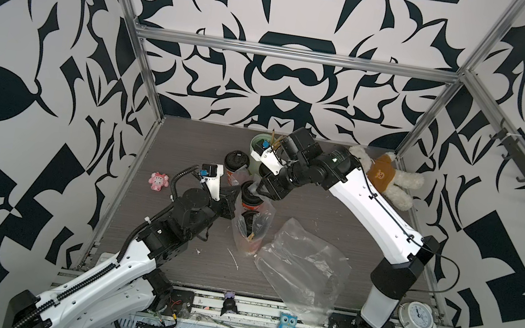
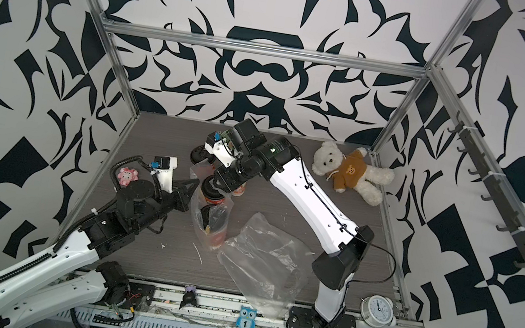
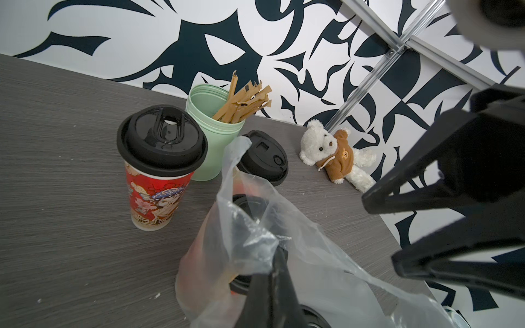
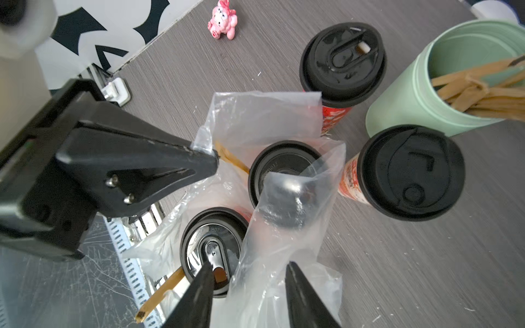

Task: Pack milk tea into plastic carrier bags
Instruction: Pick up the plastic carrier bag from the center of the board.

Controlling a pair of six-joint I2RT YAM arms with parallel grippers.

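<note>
About the middle of the worktop (image 4: 412,269) the standing bag (image 4: 264,119) holds two milk teas upright, the rear cup (image 4: 284,167) and the front cup (image 4: 213,250), with brown paper sticks (image 4: 231,162) tucked in beside them. The left gripper (image 4: 213,160) is pinched tight on the bag's rim on its own side, holding the mouth up. The right gripper (image 4: 248,269) hangs just above the mouth with its jaws partly apart and nothing clamped, and a loose flap (image 4: 284,227) of the bag rises between them and drapes over the rear cup's lid. This bag looks full, so the step in hand is probably gathering that flap or handle. The right jaws should close on film alone, high enough to clear the front cup's lid just beside one fingertip. The film is thin and slippery, so a bunched fold will hold better than a single layer. The left pinch should stay level, since a sideways tug could tip these tall cups. Toward the far edge a red cup (image 4: 342,61) and a red-and-cream cup (image 4: 412,173) wait outside the bag beside the green cup (image 4: 403,105). The flat bag (image 1: 303,260) lies collapsed near the front edge on the right arm's side, its mouth not clearly visible.
</note>
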